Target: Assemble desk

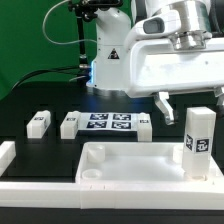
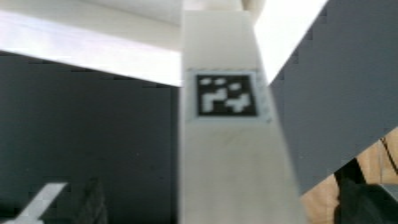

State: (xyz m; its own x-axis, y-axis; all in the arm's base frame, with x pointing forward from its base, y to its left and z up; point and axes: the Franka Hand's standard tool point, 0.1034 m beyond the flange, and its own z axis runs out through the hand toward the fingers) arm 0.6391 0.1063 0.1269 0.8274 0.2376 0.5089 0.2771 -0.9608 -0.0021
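The desk top [image 1: 120, 172], a large white tray with a raised rim, lies at the front of the exterior view. One white leg [image 1: 198, 142] stands upright at its right corner, its tag facing the camera. My gripper [image 1: 189, 104] hangs just above that leg, open, with one silver-grey finger [image 1: 165, 102] showing to the exterior view's left of the leg top. In the wrist view the leg [image 2: 231, 150] with its tag fills the middle, between my spread fingers [image 2: 54, 203], and neither finger touches it. Three more legs [image 1: 38, 122] [image 1: 68, 124] [image 1: 143, 122] lie on the black table.
The marker board [image 1: 108, 123] lies flat between the loose legs. The robot base [image 1: 110, 60] stands behind it in front of a green backdrop. A low white block [image 1: 6, 155] sits at the exterior view's left edge.
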